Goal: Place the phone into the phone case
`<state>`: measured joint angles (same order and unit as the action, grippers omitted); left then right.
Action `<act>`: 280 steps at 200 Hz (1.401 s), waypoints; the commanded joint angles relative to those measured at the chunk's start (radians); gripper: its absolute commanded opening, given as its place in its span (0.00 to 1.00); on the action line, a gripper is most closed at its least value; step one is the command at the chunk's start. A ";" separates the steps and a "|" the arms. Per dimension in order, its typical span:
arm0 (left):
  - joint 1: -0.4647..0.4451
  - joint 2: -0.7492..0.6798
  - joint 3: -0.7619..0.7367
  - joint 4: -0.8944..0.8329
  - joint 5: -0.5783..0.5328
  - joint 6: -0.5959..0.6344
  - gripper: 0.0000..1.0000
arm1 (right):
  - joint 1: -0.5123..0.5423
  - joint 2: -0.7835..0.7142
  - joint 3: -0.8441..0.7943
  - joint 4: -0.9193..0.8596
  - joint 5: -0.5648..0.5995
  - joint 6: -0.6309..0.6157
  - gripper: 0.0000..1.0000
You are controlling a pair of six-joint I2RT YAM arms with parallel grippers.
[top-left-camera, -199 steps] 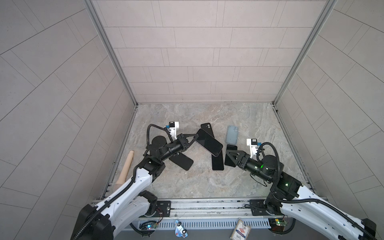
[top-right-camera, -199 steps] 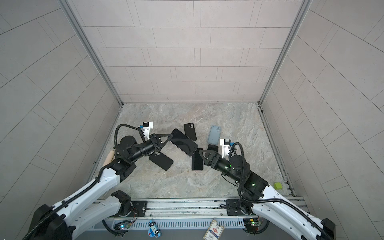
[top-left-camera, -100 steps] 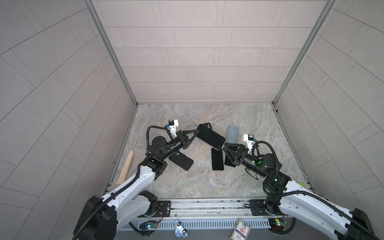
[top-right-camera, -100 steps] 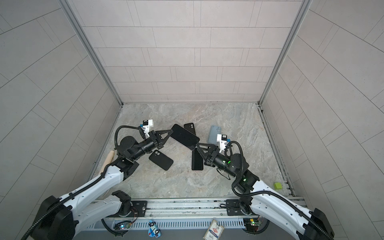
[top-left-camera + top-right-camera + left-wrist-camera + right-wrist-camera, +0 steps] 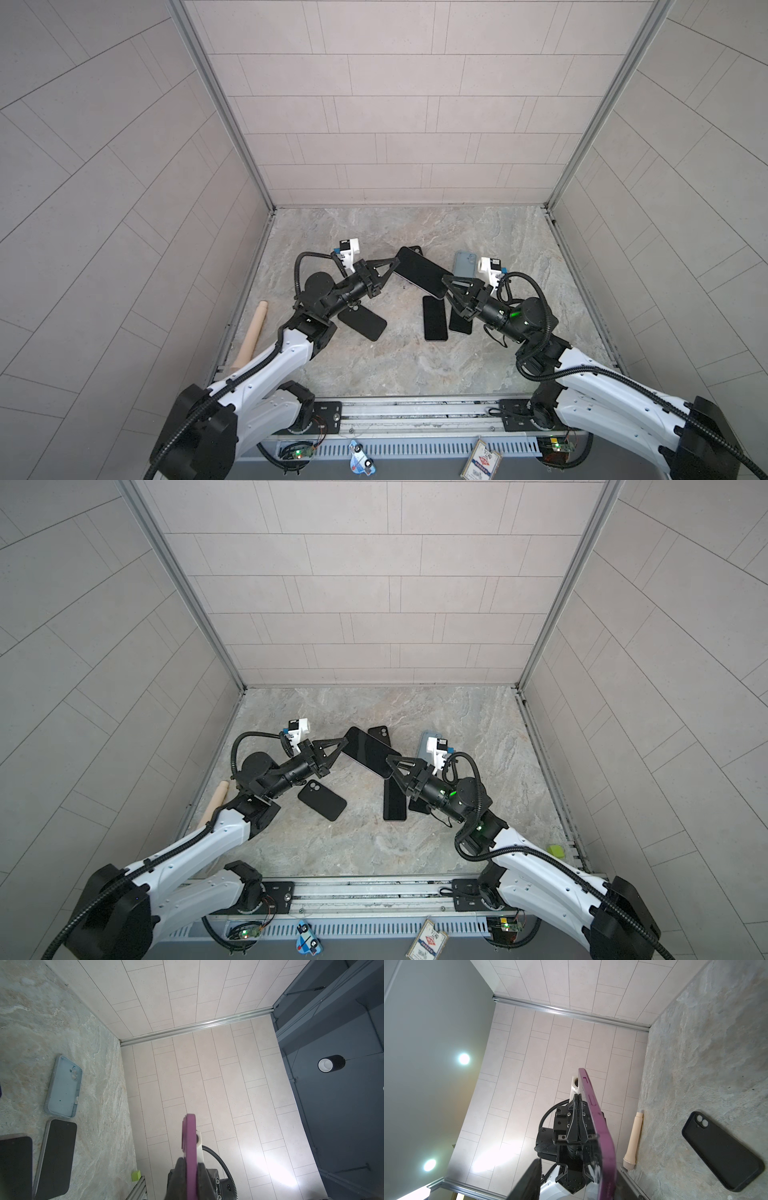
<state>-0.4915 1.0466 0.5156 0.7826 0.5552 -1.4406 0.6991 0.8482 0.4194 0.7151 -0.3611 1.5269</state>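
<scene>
Blue case [image 5: 463, 261] partly hidden by wrist camera [image 5: 489, 267].

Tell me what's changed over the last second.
The right gripper moved from over the flat phones to the free end of the raised phone. Its fingers narrowed around it but are not yet clamped. The left gripper stayed shut on it, and the phone shifted only slightly. The black case and blue case are unchanged.

Open floor [image 5: 415, 232] beyond central phones [image 5: 435, 318], apparently.

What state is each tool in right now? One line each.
Left tool: closed on the purple-edged, dark-screened phone.
Right tool: open, straddling that phone's other end.
</scene>
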 commanded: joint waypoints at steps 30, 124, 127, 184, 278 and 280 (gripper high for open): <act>-0.009 0.004 -0.002 0.094 0.015 -0.040 0.00 | -0.003 -0.003 0.024 0.063 -0.018 0.025 0.38; -0.011 -0.003 -0.005 0.083 0.015 -0.037 0.00 | -0.004 -0.048 0.024 -0.014 -0.007 -0.004 0.08; -0.011 -0.004 -0.005 0.084 0.015 -0.036 0.00 | -0.004 -0.050 0.025 -0.016 -0.008 -0.005 0.08; 0.011 -0.072 0.101 -0.321 0.057 0.191 0.99 | -0.003 -0.117 0.066 -0.226 -0.001 -0.079 0.00; 0.048 -0.080 0.271 -1.437 -0.608 0.834 0.60 | -0.004 -0.307 0.142 -0.982 0.171 -0.426 0.00; 0.048 -0.076 0.267 -1.439 -0.621 0.840 0.59 | -0.004 -0.309 0.139 -0.980 0.172 -0.426 0.00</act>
<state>-0.4454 0.9394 0.8307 -0.4664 0.1455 -0.7319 0.6971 0.5755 0.6010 -0.1886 -0.2352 1.1561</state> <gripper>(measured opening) 0.638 0.111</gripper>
